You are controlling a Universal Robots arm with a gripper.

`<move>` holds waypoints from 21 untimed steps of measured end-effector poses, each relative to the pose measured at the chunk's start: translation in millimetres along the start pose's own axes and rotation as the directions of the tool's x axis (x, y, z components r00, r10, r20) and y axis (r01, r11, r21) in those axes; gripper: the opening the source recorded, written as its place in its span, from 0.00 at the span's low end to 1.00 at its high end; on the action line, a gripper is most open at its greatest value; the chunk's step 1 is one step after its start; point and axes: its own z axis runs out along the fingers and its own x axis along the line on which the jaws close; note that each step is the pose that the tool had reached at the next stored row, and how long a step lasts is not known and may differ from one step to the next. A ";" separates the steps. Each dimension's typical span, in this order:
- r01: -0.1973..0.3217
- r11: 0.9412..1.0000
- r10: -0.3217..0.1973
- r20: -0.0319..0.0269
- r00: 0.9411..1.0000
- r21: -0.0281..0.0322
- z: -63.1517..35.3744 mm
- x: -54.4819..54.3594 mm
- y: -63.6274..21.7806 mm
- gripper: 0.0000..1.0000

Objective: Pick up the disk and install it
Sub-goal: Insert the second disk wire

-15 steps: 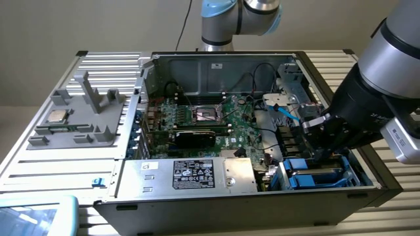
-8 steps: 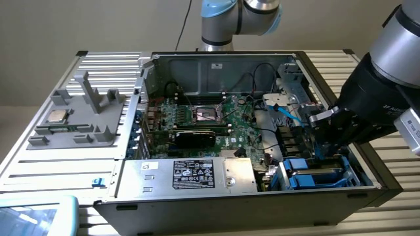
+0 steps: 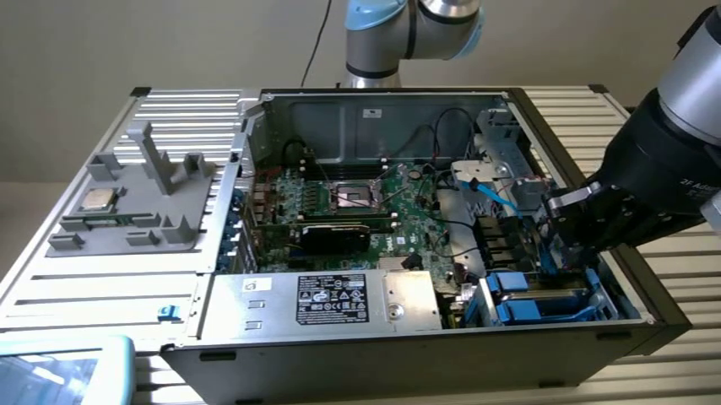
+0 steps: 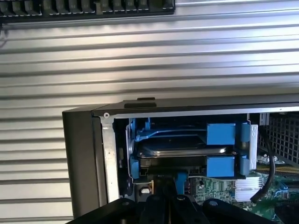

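So the claw (image 3: 560,246) is shut, empty, hovering right over the disk (image 4: 184,150), which sits in its blue bay at the computer case's (image 3: 406,350) corner.

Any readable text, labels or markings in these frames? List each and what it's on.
"2f" and a partial "Ada…": white print on the black body of the hand, cut off at the frame edge.
Black label on the silver box: white print and symbols, too small to read.
Motherboard markings: too small to read.
Disk in the blue frame: no label text legible.
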 end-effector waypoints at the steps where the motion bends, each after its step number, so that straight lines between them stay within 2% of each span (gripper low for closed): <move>1: 0.001 1.000 -0.001 0.000 1.000 0.000 1.7 0.0 0.1 0.11; 8: 0.005 1.000 -0.005 0.001 1.000 0.000 10.2 -0.1 1.0 0.11; 14: 0.006 1.000 -0.006 0.001 1.000 -0.001 8.2 -0.3 -2.3 0.11; 17: 0.006 1.000 -0.006 0.000 1.000 -0.012 -2.4 -1.1 -9.2 0.11; 21: 0.006 0.999 -0.006 0.001 1.000 -0.037 -9.1 -3.5 -17.8 0.11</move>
